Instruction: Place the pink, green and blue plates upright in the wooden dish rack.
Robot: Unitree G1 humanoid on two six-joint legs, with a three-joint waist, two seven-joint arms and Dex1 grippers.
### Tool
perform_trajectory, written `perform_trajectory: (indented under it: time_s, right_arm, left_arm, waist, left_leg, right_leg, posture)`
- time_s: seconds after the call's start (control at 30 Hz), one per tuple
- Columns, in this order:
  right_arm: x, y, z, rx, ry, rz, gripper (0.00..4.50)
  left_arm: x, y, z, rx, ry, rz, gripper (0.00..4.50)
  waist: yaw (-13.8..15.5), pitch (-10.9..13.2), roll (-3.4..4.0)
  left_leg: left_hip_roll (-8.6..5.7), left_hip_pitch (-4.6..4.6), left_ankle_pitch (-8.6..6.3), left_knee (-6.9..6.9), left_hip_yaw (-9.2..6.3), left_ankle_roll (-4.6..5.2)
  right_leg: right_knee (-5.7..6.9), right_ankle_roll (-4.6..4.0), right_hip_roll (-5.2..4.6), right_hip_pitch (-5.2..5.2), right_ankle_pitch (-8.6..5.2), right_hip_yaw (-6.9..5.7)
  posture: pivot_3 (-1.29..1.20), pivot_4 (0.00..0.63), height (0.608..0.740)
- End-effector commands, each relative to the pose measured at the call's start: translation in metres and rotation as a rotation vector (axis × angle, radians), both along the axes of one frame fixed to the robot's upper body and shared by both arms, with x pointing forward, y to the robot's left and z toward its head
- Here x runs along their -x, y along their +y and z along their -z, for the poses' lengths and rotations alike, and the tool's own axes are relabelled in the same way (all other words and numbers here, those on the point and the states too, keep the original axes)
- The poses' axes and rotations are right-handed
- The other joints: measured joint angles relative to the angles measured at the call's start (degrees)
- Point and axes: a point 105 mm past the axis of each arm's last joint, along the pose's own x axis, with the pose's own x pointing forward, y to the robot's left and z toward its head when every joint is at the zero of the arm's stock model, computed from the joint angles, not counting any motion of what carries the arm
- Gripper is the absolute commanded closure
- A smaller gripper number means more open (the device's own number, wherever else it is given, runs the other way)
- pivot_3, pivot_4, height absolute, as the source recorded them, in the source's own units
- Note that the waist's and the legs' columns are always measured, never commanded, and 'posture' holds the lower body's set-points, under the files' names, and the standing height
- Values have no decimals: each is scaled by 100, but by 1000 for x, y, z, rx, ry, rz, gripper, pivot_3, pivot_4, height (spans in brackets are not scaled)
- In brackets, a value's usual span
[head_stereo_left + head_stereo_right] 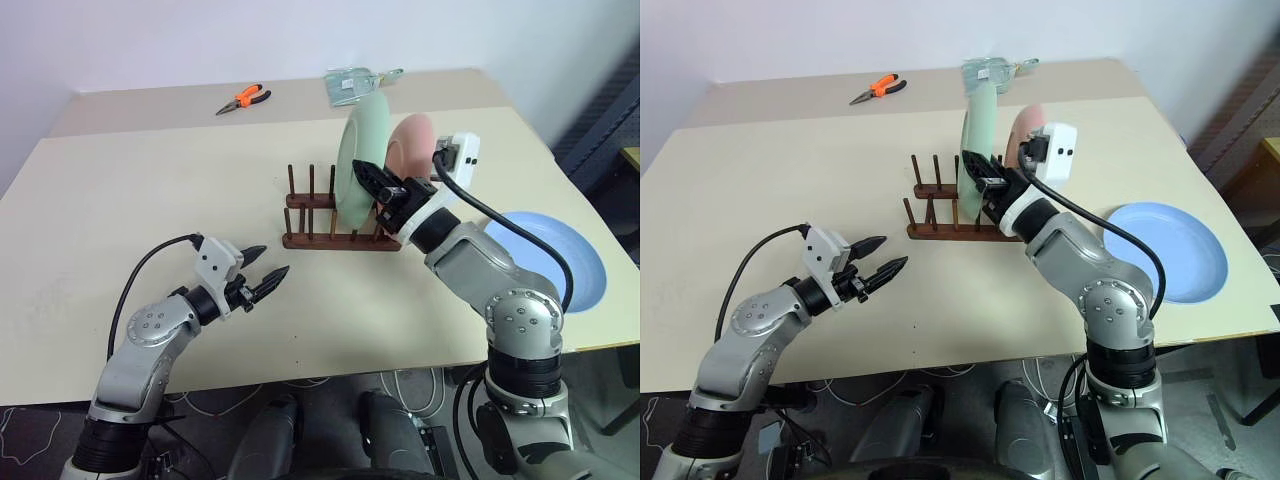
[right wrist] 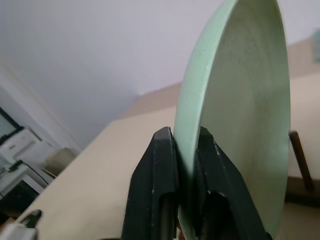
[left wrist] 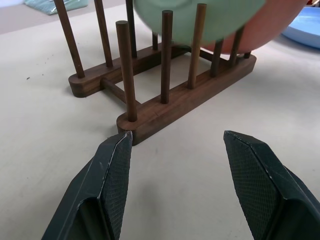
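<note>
The green plate stands upright in the wooden dish rack, with the pink plate upright just behind it. My right gripper is at the green plate's rim, and in the right wrist view its fingers close on that rim from both sides. The blue plate lies flat on the table at the right, beyond my right arm. My left gripper hovers open and empty a short way in front of the rack's free end.
Orange pliers and a pale packet lie near the table's far edge. Several free pegs stand on the rack's left half. The table's front edge runs close below both arms.
</note>
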Motion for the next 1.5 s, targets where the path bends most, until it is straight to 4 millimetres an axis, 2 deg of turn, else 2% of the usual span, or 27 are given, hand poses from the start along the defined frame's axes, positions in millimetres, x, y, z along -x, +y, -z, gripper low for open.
perform_trajectory:
  time_s: [0.03, 0.13, 0.27, 0.37, 0.47, 0.53, 0.6, 0.67, 0.83, 0.9, 0.97, 1.07, 1.13, 1.23, 1.3, 1.33, 1.43, 1.5]
  right_arm:
    - [4, 4, -20, 55, -116, -17, 2403]
    - [5, 1, -31, 124, -203, -3, 854]
    - [14, -9, -55, 276, -383, -13, 854]
    - [22, -29, -69, 393, -491, 11, 854]
    - [22, -64, -76, 453, -498, 79, 854]
    - [20, -101, -68, 545, -454, 169, 854]
    - [23, -150, -49, 688, -350, 278, 854]
    - [36, -182, -18, 806, -219, 302, 854]
    - [59, -199, 75, 1073, 64, 244, 854]
    - [60, -209, 100, 1129, 138, 291, 854]
    - [58, -218, 113, 1149, 183, 348, 854]
    - [56, -231, 126, 1184, 233, 410, 1745]
    - [56, -231, 127, 1165, 241, 414, 2664]
    - [53, -229, 121, 1155, 214, 426, 4286]
    - [47, -228, 106, 1170, 143, 455, 4430]
    - [42, -227, 92, 1177, 80, 482, 4430]
    - [27, -224, 38, 1118, -111, 608, 4430]
    - [22, -213, -12, 999, -287, 680, 4430]
  left_arm:
    - [3, -4, -8, -4, -32, 10, 1509]
    - [4, -4, -8, -3, -31, 11, 1509]
    - [3, -6, -9, -2, -28, 17, 1509]
    - [3, -9, -9, 0, -27, 28, 1509]
    - [2, -15, -10, 11, -23, 50, 1509]
    - [4, -25, -10, 21, -19, 92, 1509]
    - [8, -41, -11, 35, -13, 158, 1509]
    - [10, -55, -12, 52, -5, 212, 1509]
    - [13, -75, -10, 54, 8, 304, 1509]
    - [13, -79, -11, 53, 5, 324, 1509]
    - [13, -81, -12, 55, 2, 336, 1509]
    - [13, -81, -13, 50, 0, 343, 1509]
    - [13, -80, -12, 47, 0, 343, 1509]
    - [13, -79, -11, 43, 2, 338, 1509]
    - [13, -77, -10, 39, 2, 331, 1509]
    - [13, -75, -10, 36, 1, 323, 1509]
    - [11, -70, -9, 29, -6, 294, 1509]
    - [5, -62, -9, 24, -18, 247, 1509]
  waist:
    - [0, 0, 1]
    - [2, 0, 1]
    - [13, 1, 0]
    - [22, 2, -2]
    - [42, 3, -5]
    - [97, 3, -7]
    - [163, 2, -9]
    - [243, 2, -11]
    - [209, -3, 0]
    - [132, -3, 0]
    - [100, -2, 0]
    - [113, -1, -1]
    - [138, 1, -6]
    - [154, 1, -6]
    - [153, 1, -6]
    - [148, 1, -6]
    - [111, 3, 0]
    - [93, 5, 0]
  left_leg:
    - [0, 0, 0, 0, 0, 0]
    - [0, 0, 0, 1, 0, 0]
    - [-1, -1, 0, 1, 1, 0]
    - [-1, -3, 0, 1, 0, 0]
    - [-2, -4, -1, 3, 0, 1]
    - [-2, -6, -1, 4, -1, 2]
    - [-2, -6, -3, 5, 3, 5]
    - [-7, -10, -7, 8, 5, 12]
    - [0, -2, -14, 10, 33, 22]
    - [4, 2, -14, 14, 43, 22]
    - [11, 9, -14, 15, 63, 22]
    - [11, 9, -15, 16, 75, 24]
    - [10, 9, -16, 16, 75, 26]
    - [9, 7, -16, 16, 73, 26]
    - [8, 7, -17, 17, 74, 27]
    - [8, 6, -17, 19, 74, 27]
    - [9, 8, -17, 17, 76, 27]
    - [11, 10, -17, 17, 76, 26]
  right_leg:
    - [0, 0, 0, 0, 0, 0]
    - [0, 1, 0, 0, 0, -1]
    - [-4, 1, -1, 2, 0, -2]
    - [-8, 1, -2, 4, -1, -5]
    - [-14, 1, -4, 9, -1, -7]
    - [-18, 0, -4, 11, -2, -9]
    - [-23, 1, -5, 14, -3, -9]
    - [-30, 5, -11, 22, -5, -14]
    - [-22, 5, -13, 16, -6, 1]
    - [-20, 3, -18, 17, -7, 1]
    - [-19, 3, -32, 18, -6, -4]
    - [-20, -1, -37, 18, -3, -5]
    - [-21, -1, -38, 17, -2, -4]
    - [-21, 0, -37, 16, -3, -5]
    - [-22, 1, -38, 16, -3, -4]
    - [-22, 1, -38, 16, -3, -4]
    - [-20, 1, -37, 14, -2, -4]
    - [-18, 2, -36, 14, -1, -3]
  posture:
    - [0, 150, 732]
    - [0, 150, 732]
    - [0, 150, 732]
    - [0, 150, 732]
    - [0, 150, 732]
    - [0, 150, 732]
    - [0, 150, 732]
    - [0, 150, 732]
    - [0, 150, 732]
    - [0, 150, 732]
    - [0, 150, 732]
    - [0, 150, 732]
    - [0, 150, 732]
    - [0, 150, 732]
    - [0, 150, 732]
    - [0, 150, 732]
    - [0, 150, 732]
    - [0, 150, 732]
